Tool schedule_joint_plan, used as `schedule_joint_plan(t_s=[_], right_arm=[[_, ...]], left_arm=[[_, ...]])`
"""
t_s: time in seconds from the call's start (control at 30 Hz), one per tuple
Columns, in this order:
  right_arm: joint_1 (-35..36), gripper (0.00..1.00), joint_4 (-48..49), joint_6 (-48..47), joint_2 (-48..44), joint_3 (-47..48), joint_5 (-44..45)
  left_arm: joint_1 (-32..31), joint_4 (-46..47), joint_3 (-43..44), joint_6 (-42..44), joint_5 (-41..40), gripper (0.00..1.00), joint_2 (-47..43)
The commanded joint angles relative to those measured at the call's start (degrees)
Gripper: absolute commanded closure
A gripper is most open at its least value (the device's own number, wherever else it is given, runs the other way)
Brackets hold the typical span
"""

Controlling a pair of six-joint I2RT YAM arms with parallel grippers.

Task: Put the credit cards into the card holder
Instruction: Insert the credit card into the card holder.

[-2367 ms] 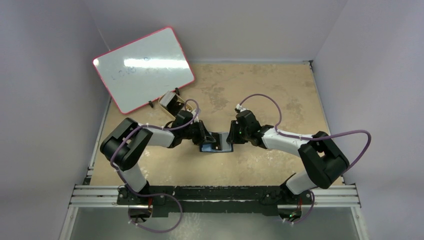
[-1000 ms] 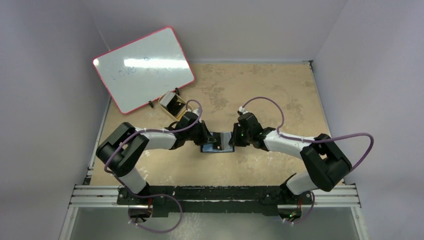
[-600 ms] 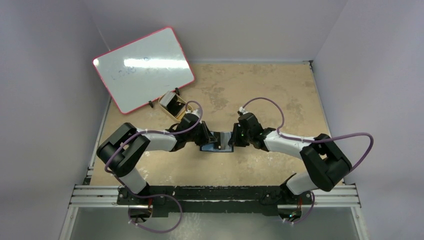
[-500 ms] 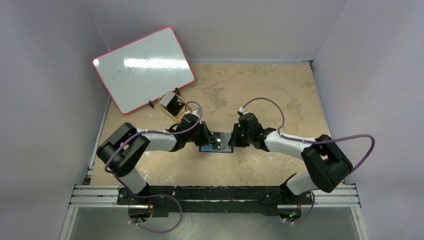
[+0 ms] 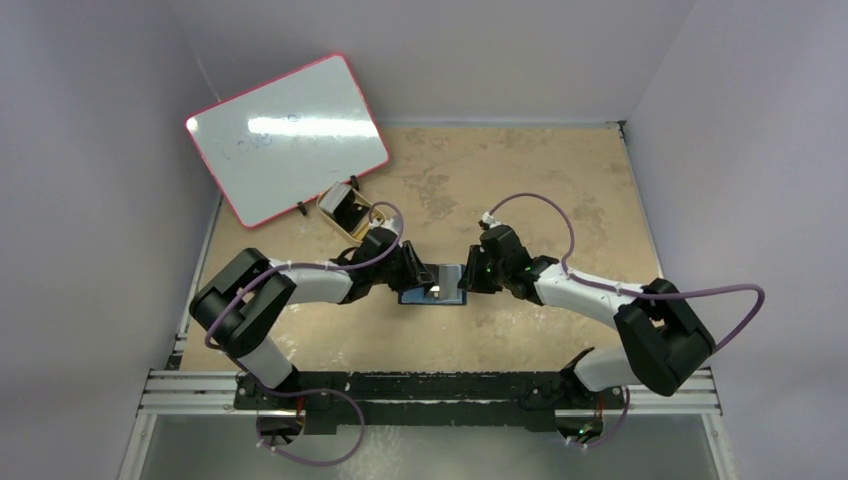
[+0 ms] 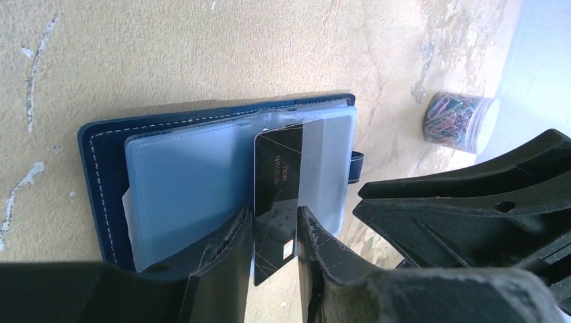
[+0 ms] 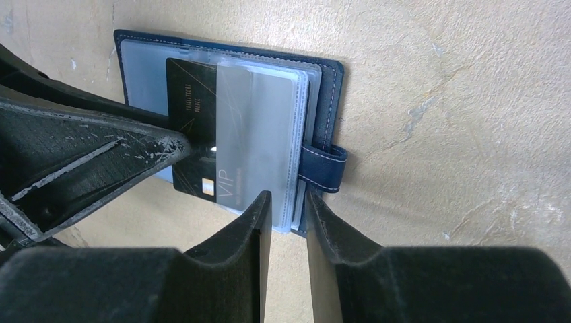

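Observation:
The navy card holder (image 5: 432,293) lies open on the table between both grippers, its clear sleeves (image 6: 182,182) facing up. A dark credit card (image 6: 275,171) marked VIP (image 7: 192,114) sits partly under the top clear sleeve, with its near end sticking out. My left gripper (image 6: 275,214) hangs just over that end. Its jaws are slightly open, not pinching the card. My right gripper (image 7: 288,198) is open too, loosely straddling the near corner of the sleeves beside the snap tab (image 7: 322,168). No other credit cards show.
A red-framed whiteboard (image 5: 288,135) leans at the back left, with a gold tin (image 5: 345,210) in front of it. A clear jar of coloured paper clips (image 6: 458,120) stands beyond the holder. The table is walled in on three sides.
My left jaws have opened off the card, which stays in the sleeve. My right jaws have stayed as they were. The right arm's elbow has swung outward.

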Motion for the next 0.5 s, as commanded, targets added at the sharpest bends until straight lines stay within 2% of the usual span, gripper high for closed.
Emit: schedule_joint_plan(t_s=[0.0, 0.13, 0.2, 0.37, 0.47], right_arm=[[-0.12, 0.73, 1.81, 0.31, 0.72, 0.04, -0.78], [-0.13, 0.75, 3.35, 0.31, 1.44, -0.53, -2.09], [-0.16, 0.76, 3.67, 0.26, 1.67, -0.69, -2.26], [-0.12, 0.79, 6.13, 0.05, 2.18, -1.44, -2.18], [-0.12, 0.8, 6.98, 0.45, 2.47, -1.61, -2.11]], left_arm=[[-0.44, 0.43, 0.25, 0.37, -1.07, 0.77, -1.98], [-1.28, 0.91, 1.05, 0.33, -1.18, 0.94, -0.85], [-1.95, 1.52, 1.21, 0.01, -1.21, 0.99, -0.06], [-3.42, 4.19, 1.47, -0.94, -1.34, 1.0, 2.17], [-4.5, 4.68, 2.35, -1.06, -1.68, 0.94, 3.36]])
